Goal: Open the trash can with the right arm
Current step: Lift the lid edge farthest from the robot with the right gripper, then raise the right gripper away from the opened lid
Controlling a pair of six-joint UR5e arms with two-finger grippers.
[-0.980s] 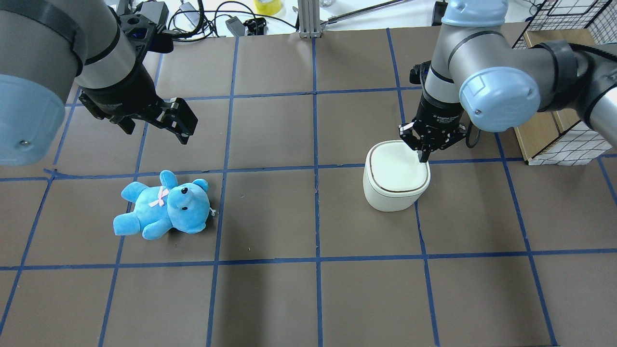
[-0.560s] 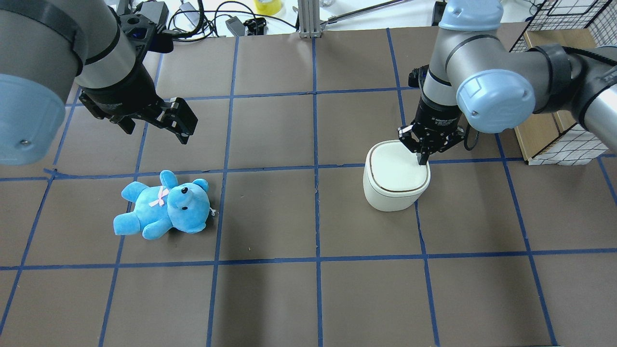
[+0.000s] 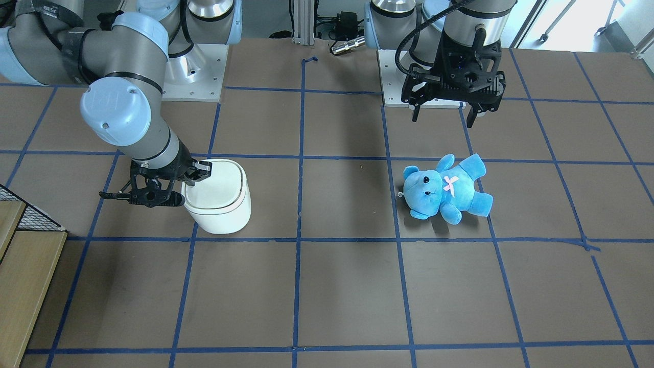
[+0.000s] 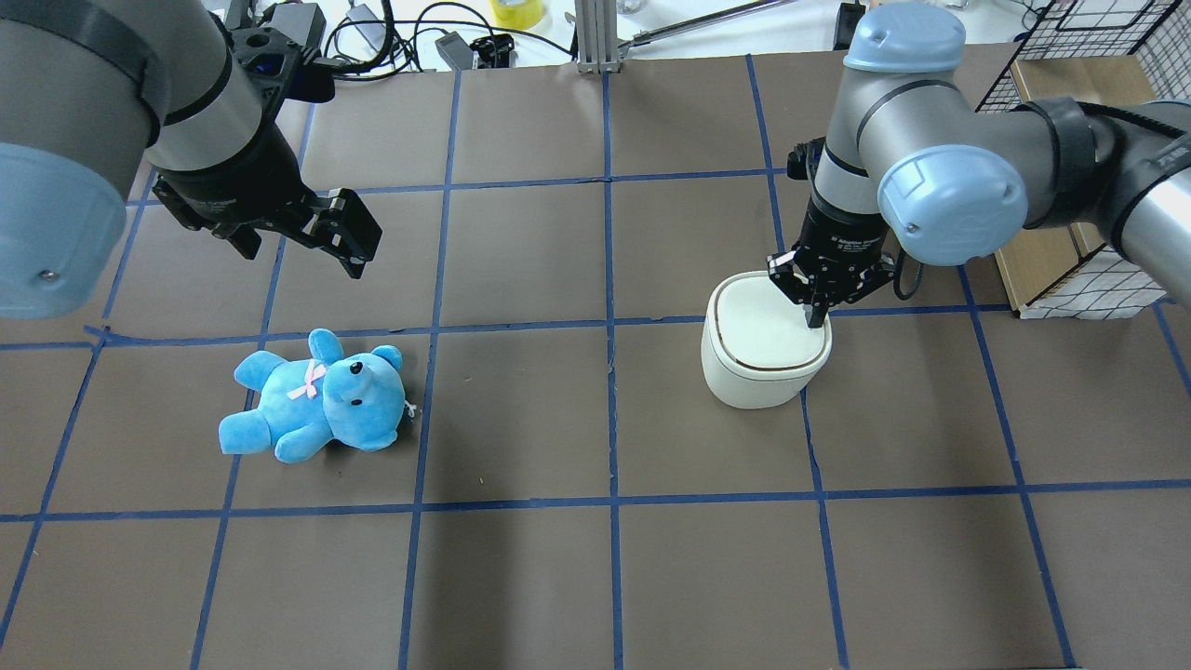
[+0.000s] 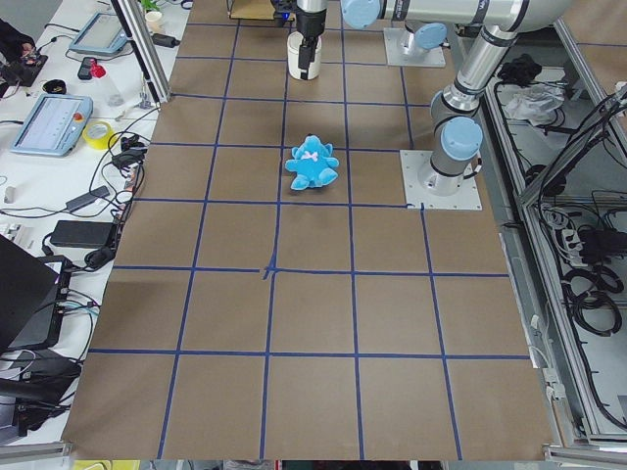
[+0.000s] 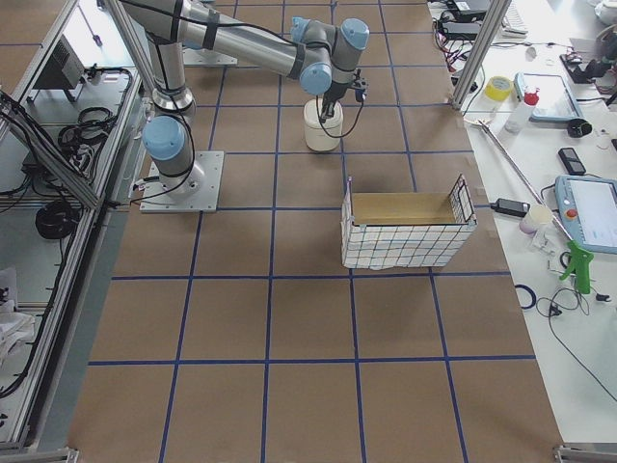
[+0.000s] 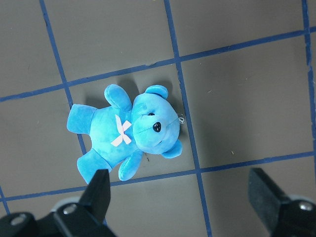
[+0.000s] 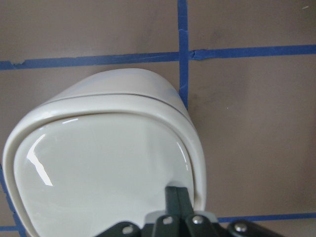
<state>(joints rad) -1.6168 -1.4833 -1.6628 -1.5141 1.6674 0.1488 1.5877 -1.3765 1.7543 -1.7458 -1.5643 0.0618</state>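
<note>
Overhead exterior shows the trash can (image 4: 763,368) standing on the desk (image 4: 521,577) in its right half, lid (image 4: 756,328) shut flush along the dark seam, with the right hand (image 4: 816,318) on top of it. It looks like a press-to-release lid, so I judge the push should go straight down near the edge, short and firm, followed by a clean lift so the lid can spring up; any sideways force could slide the light bin. The right hand is clenched, fingers pinched together on nothing, their tip on the lid beside its right-hand edge; how hard it presses I cannot tell. The left hand (image 4: 300,233) hangs spread wide and empty above the desk, apart from the blue teddy bear (image 4: 316,395)
</note>
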